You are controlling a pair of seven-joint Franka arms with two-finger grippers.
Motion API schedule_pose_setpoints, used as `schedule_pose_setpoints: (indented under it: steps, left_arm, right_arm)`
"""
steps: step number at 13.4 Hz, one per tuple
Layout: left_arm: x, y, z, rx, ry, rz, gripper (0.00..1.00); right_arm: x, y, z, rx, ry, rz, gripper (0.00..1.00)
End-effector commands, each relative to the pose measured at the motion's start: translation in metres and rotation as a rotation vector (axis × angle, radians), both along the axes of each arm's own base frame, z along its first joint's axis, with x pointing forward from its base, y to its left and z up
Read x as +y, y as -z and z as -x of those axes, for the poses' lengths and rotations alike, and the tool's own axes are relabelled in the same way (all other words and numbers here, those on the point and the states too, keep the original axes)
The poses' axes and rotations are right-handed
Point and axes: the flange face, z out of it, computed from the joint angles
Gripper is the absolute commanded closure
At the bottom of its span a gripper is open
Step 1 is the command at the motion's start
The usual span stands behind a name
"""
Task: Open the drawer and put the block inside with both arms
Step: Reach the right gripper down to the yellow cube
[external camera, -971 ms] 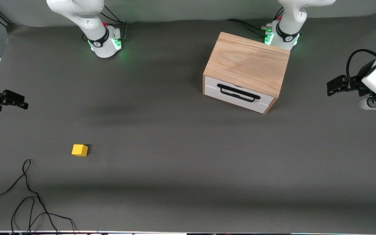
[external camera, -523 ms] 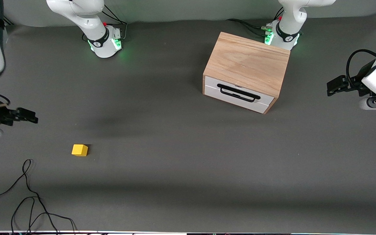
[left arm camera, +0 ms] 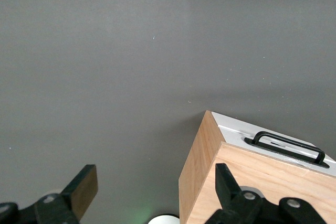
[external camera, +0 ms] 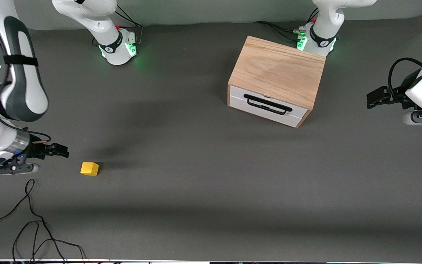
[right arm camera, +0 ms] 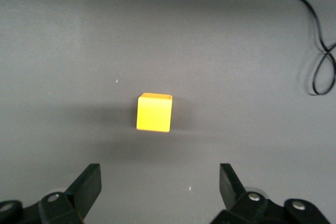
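1. Front view shows the yellow block (external camera: 89, 168) on the grey surface (external camera: 196, 176), toward the right arm's end.
2. The right claw (right arm camera: 160, 182) hovers near it, fingers apart, nothing held.
3. The left claw (left arm camera: 152, 187) waits beside the oak cabinet (external camera: 277, 73), fingers apart.
4. The drawer (external camera: 266, 106) is shut; the step in hand looks like the approach. Next, I think, comes descending over the block.

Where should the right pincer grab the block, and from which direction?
Take the block across two opposite flat side faces, coming straight down from above. It sits flat on the table, with nothing touching it, and its top is free. The open right pincer is beside it, toward the right arm's end.
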Motion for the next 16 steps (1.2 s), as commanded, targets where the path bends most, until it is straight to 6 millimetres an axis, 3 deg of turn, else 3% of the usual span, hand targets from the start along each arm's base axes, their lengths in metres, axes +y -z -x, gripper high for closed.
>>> schedule_pose_setpoints:
  steps: [1, 3, 6, 8, 13, 16]
  left_arm:
    - [0.004, -0.002, 0.0, 0.009, 0.019, -0.007, 0.0]
    - [0.0, -0.007, -0.001, -0.013, 0.011, -0.013, 0.0]
    - [-0.001, 0.015, -0.01, 0.027, 0.038, 0.012, 0.0]
    - [-0.011, 0.017, -0.009, 0.037, 0.033, 0.013, 0.0]
    - [-0.071, 0.041, -0.004, 0.116, -0.316, -0.016, 0.0]
    - [-0.12, 0.065, -0.002, 0.157, -0.588, -0.067, 0.0]
  right_arm:
    - [-0.002, 0.03, 0.003, -0.021, 0.037, -0.01, 0.0]
    - [-0.001, 0.052, 0.002, -0.025, 0.045, -0.013, 0.0]
    - [0.0, 0.072, -0.002, -0.035, 0.064, -0.03, 0.0]
    - [0.0, 0.088, -0.004, -0.041, 0.065, -0.025, 0.0]
    - [0.003, 0.136, -0.008, -0.061, 0.063, -0.013, 0.0]
    - [0.01, 0.139, -0.01, -0.063, 0.052, -0.013, 0.0]
